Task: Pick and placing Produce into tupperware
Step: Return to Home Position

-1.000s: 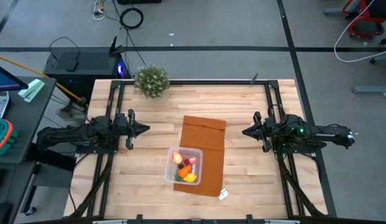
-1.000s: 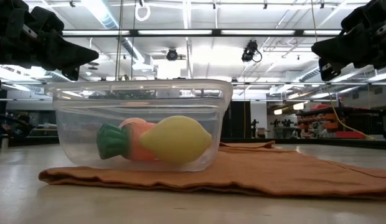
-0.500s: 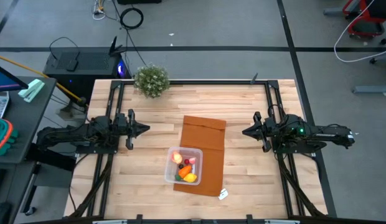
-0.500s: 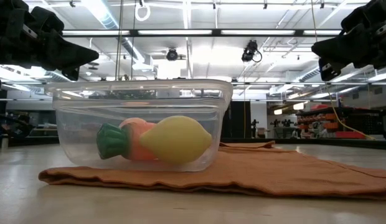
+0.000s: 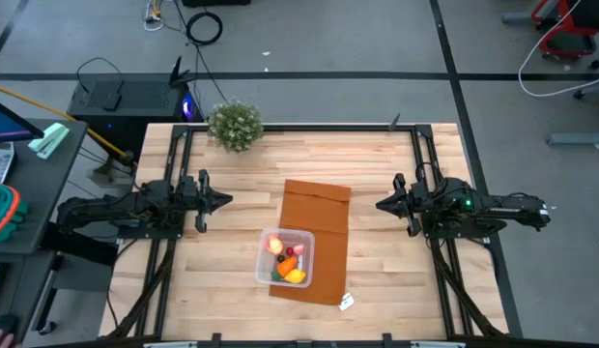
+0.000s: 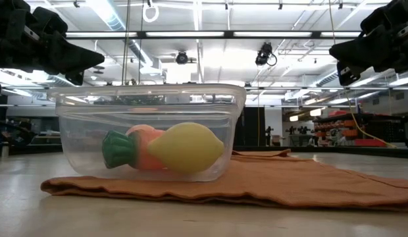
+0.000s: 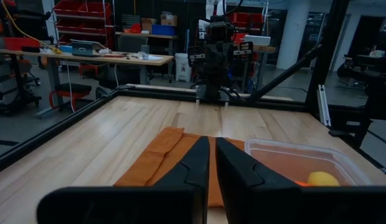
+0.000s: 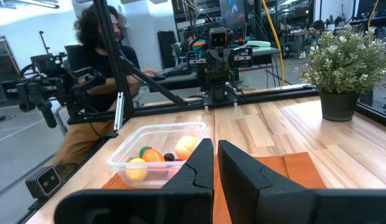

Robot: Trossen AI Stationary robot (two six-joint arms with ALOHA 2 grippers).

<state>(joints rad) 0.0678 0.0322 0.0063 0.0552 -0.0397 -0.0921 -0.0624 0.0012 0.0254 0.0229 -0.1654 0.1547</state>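
Note:
The clear tupperware (image 5: 286,257) stands on the near left part of a brown-orange mat (image 5: 317,215). Inside it lie the yellow lemon (image 6: 185,148), the orange carrot with its green top (image 6: 118,150), a red-yellow peach-like fruit (image 8: 187,145) and small red pieces (image 5: 290,252). My left gripper (image 5: 226,201) hovers shut at the table's left, well apart from the box. My right gripper (image 5: 381,204) hovers shut at the table's right, past the mat's edge. Both hold nothing.
A bushy green potted plant (image 5: 235,125) stands at the far edge, left of centre. A small white tag (image 5: 346,303) lies by the mat's near right corner. A person (image 8: 106,74) stands beyond the table's near left corner. Bare wood lies on both sides of the mat.

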